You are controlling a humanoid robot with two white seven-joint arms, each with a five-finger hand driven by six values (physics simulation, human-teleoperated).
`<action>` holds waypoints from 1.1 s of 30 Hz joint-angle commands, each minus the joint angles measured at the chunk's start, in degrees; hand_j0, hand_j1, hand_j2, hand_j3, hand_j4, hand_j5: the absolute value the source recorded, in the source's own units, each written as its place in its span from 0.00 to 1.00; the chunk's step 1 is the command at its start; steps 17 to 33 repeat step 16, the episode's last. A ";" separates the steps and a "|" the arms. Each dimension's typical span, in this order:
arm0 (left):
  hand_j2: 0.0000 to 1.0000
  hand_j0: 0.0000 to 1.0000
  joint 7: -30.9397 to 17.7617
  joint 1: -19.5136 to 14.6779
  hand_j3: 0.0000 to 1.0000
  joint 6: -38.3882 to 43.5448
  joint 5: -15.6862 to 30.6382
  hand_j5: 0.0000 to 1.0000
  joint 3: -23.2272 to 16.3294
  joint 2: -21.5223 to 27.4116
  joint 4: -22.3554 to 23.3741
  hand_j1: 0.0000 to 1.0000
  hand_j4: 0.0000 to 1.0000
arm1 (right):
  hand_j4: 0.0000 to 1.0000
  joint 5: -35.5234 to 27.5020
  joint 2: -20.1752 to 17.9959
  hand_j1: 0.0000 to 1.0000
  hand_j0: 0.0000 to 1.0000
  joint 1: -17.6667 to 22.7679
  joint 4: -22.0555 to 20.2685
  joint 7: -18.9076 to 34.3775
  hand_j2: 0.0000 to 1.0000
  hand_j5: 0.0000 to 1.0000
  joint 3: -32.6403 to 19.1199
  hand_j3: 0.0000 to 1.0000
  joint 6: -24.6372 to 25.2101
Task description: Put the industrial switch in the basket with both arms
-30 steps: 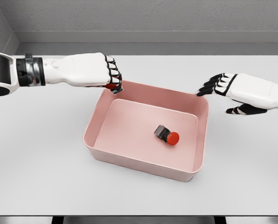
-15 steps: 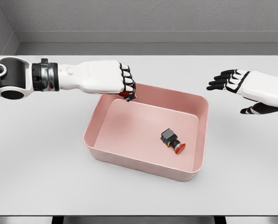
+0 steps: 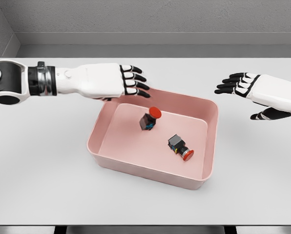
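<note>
Two industrial switches are inside the pink basket (image 3: 210, 161). One switch (image 3: 181, 147), dark body with a red button, lies on the basket floor towards the right. The other switch (image 3: 150, 118) is tilted with its red button up, near the basket's back left; whether it touches the floor I cannot tell. My left hand (image 3: 135, 82) hovers over the basket's back left rim with fingers spread, holding nothing. Right of the basket, above the table, my right hand (image 3: 238, 90) is open too.
The basket sits mid-table on a pale grey table (image 3: 43, 165). A grey wall (image 3: 145, 19) runs behind the table's far edge.
My left hand has opened and let go of a switch, which now shows inside the basket below the fingers. The other switch stays put. The right hand barely moved.
</note>
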 commanded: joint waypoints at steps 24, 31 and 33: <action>1.00 1.00 5.72 4.57 1.00 -0.01 4.65 1.00 1.38 16.53 1.11 1.00 1.00 | 1.00 -0.44 0.14 1.00 1.00 0.44 -0.01 -0.06 1.00 1.00 -0.04 1.00 0.07; 1.00 1.00 5.72 4.57 1.00 -0.01 4.65 1.00 1.38 16.53 1.11 1.00 1.00 | 1.00 -0.44 0.14 1.00 1.00 0.44 -0.01 -0.06 1.00 1.00 -0.04 1.00 0.07; 1.00 1.00 5.72 4.57 1.00 -0.01 4.65 1.00 1.38 16.53 1.11 1.00 1.00 | 1.00 -0.44 0.14 1.00 1.00 0.44 -0.01 -0.06 1.00 1.00 -0.04 1.00 0.07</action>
